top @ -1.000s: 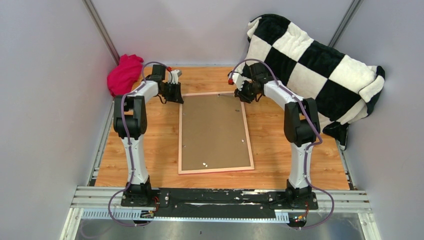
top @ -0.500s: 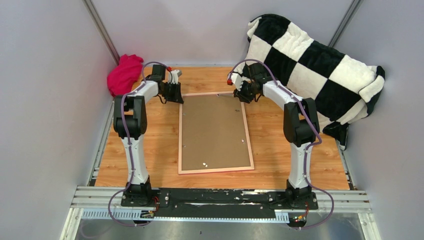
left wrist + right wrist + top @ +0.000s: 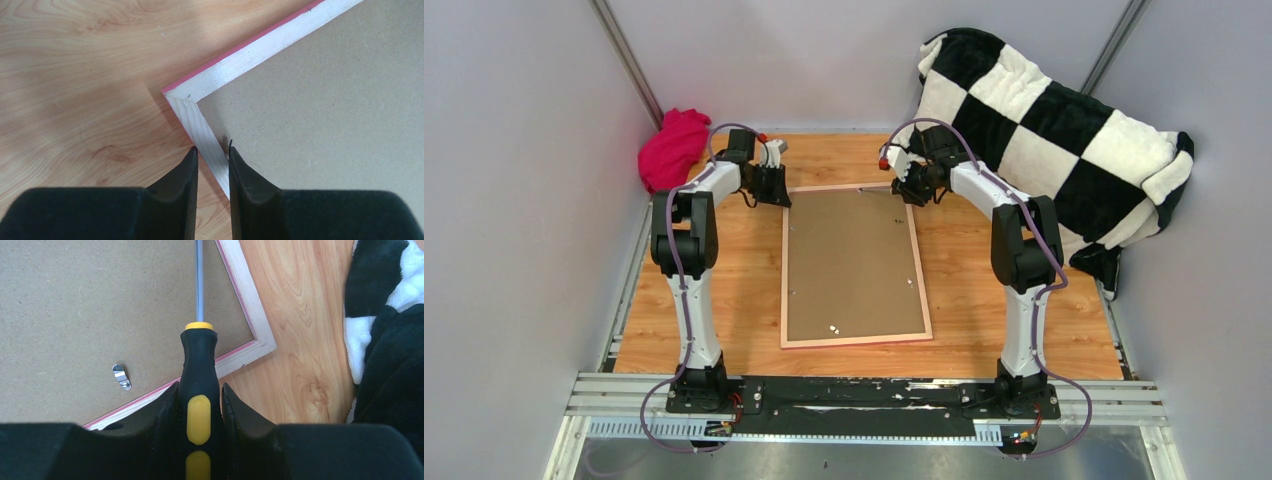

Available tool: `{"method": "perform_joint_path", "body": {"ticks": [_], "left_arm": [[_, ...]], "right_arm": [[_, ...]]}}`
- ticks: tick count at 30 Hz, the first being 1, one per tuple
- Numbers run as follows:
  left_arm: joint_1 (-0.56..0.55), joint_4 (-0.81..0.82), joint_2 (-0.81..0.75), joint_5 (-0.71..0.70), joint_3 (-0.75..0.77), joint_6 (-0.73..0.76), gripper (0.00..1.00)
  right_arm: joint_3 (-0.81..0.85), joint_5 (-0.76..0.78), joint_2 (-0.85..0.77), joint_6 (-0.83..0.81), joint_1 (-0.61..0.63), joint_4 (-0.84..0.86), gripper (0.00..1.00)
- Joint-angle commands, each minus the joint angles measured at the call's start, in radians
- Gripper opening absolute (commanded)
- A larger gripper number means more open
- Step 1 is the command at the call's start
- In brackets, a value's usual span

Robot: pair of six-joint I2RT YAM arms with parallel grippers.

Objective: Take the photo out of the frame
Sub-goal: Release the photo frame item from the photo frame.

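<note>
The frame [image 3: 856,340] lies face down on the wooden table, with its thin pink border and brown backing board [image 3: 849,260] facing up. The photo is hidden under the board. My left gripper [image 3: 774,190] is at the frame's far left corner. In the left wrist view its jaws [image 3: 212,150] are closed on the pale wooden rail [image 3: 235,62] just below the corner. My right gripper [image 3: 911,190] is at the far right corner, shut on a black and yellow screwdriver [image 3: 199,390]. The screwdriver's shaft [image 3: 199,280] reaches out over the board beside the far rail.
A small metal clip [image 3: 121,377] sits on the board near the right gripper, and more small clips [image 3: 832,327] sit near the near edge. A magenta cloth [image 3: 672,148] lies at the far left. A black and white checkered blanket [image 3: 1044,130] is piled at the far right.
</note>
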Motion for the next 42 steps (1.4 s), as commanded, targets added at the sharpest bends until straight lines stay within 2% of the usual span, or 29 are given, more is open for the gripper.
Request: {"method": "perform_joint_path", "body": {"ticks": [1,42], "left_arm": [[-0.006,-0.082,0.068,-0.015,-0.019,0.032,0.0],[-0.006,-0.083,0.068,-0.013,-0.019,0.032,0.0]], "right_arm": [[0.023,-0.004,0.012,-0.012,0.01,-0.033,0.0],[0.031,0.003,0.03,-0.001,0.037,-0.04,0.0]]}}
